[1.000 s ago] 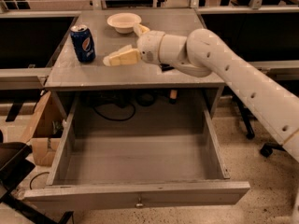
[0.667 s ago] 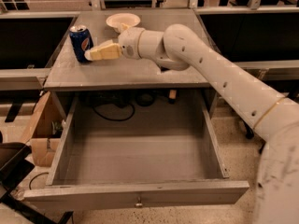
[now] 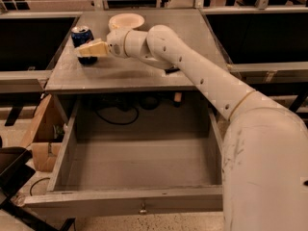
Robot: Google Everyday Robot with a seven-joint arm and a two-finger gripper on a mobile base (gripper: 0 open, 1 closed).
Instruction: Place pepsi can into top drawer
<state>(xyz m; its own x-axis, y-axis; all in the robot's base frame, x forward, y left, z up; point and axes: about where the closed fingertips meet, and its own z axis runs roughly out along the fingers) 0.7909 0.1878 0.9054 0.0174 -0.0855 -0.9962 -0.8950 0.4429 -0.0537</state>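
The pepsi can (image 3: pixel 81 34), dark blue with a silver top, stands upright at the left of the grey tabletop (image 3: pixel 120 73). My gripper (image 3: pixel 89 49) is at the can, reaching in from the right, and its cream tip covers the can's front middle. The top drawer (image 3: pixel 144 162) is pulled wide open below the tabletop, with plain grey sides and a black cable and a few small things at the back inside. Its small metal knob (image 3: pixel 142 210) shows on the front panel. My white arm (image 3: pixel 202 76) stretches from the lower right across the table.
A cream bowl (image 3: pixel 126 21) sits on the tabletop just behind my wrist. A small dark object (image 3: pixel 172 71) lies under the arm. A cardboard box (image 3: pixel 43 143) stands on the floor left of the drawer. Cables (image 3: pixel 115 114) lie inside the drawer, at its back. Dark desks flank both sides.
My gripper has moved left across the tabletop, from about a can's width to the right of the can until it now overlaps the can's front. The can and the drawer have not moved.
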